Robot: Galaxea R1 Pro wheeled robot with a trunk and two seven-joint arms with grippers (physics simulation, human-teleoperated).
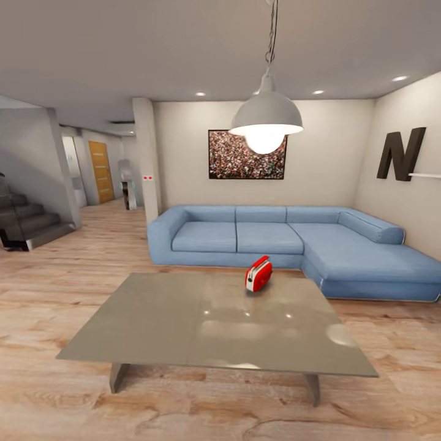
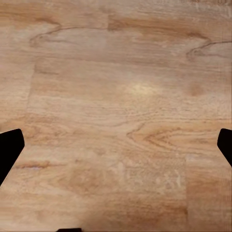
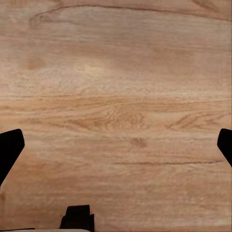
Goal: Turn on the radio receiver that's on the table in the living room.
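The red radio receiver [image 1: 258, 274] with white edge trim stands upright on the far right part of the grey-taupe table [image 1: 184, 331], in the head view. The table sits low in the middle of the living room, ahead of me. In the left wrist view my left gripper [image 2: 116, 145] is open, its dark fingertips [image 2: 9, 147] spread wide over bare wood floor. My right gripper [image 3: 116, 145] is open too, its fingertips [image 3: 9, 147] far apart above the plank floor, with nothing between them.
A blue L-shaped sofa [image 1: 294, 242] runs behind the table and along the right wall. A grey dome pendant lamp [image 1: 266, 116] hangs above the table. A framed crowd picture [image 1: 247, 154] is on the back wall. Stairs [image 1: 27, 223] and a hallway lie at left.
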